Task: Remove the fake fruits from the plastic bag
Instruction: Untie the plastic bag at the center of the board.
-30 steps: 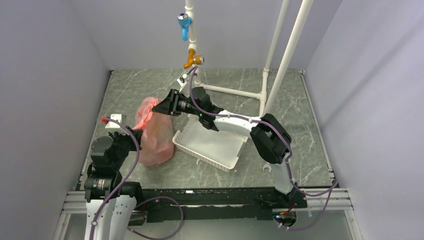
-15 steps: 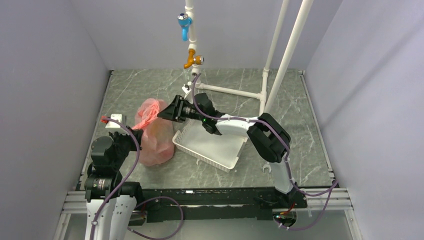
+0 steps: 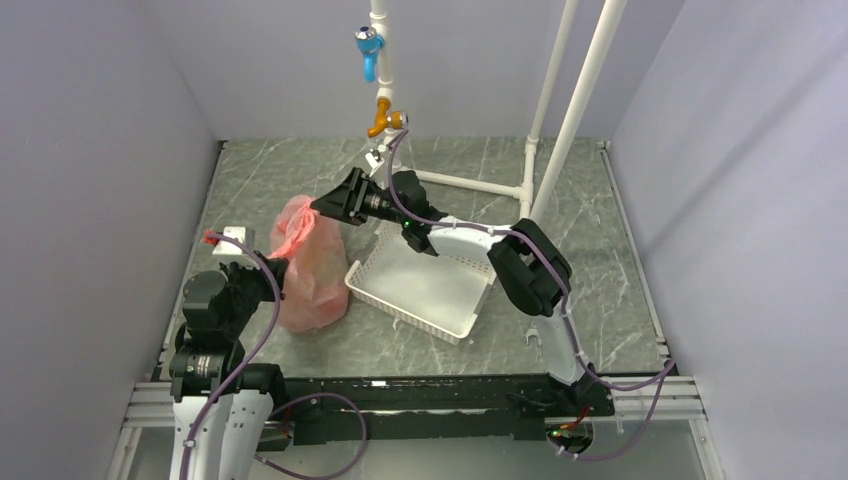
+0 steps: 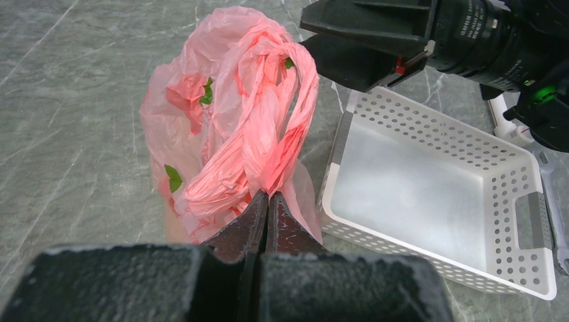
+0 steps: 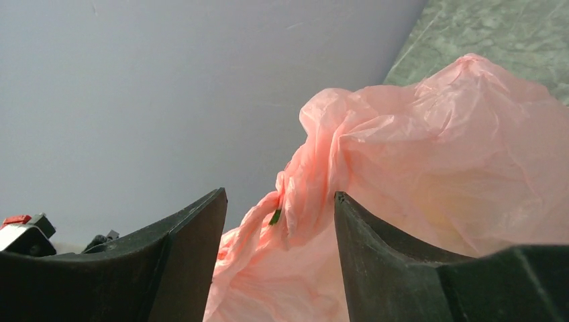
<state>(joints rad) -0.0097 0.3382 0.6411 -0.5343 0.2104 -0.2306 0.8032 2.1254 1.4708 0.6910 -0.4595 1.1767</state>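
Grey marble worktop [image 3: 600,250]. Left hand [image 4: 260,204] clenched on plastic bag [image 4: 221,134]; right hand [image 5: 278,194] spread, twisted handles [image 5: 302,181] between fingers. Risk: thin film slips, bag lifts whole, fruits stay trapped.

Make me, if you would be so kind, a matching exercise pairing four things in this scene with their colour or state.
Things:
1. plastic bag
2. basket
3. left gripper
4. right gripper

States:
A. white, with nothing in it
B. open, jaws either side of the bag's twisted top
C. pink and crinkled
D. shut, pinching the bag's near side

Pairs: 1-C; 2-A; 3-D; 4-B
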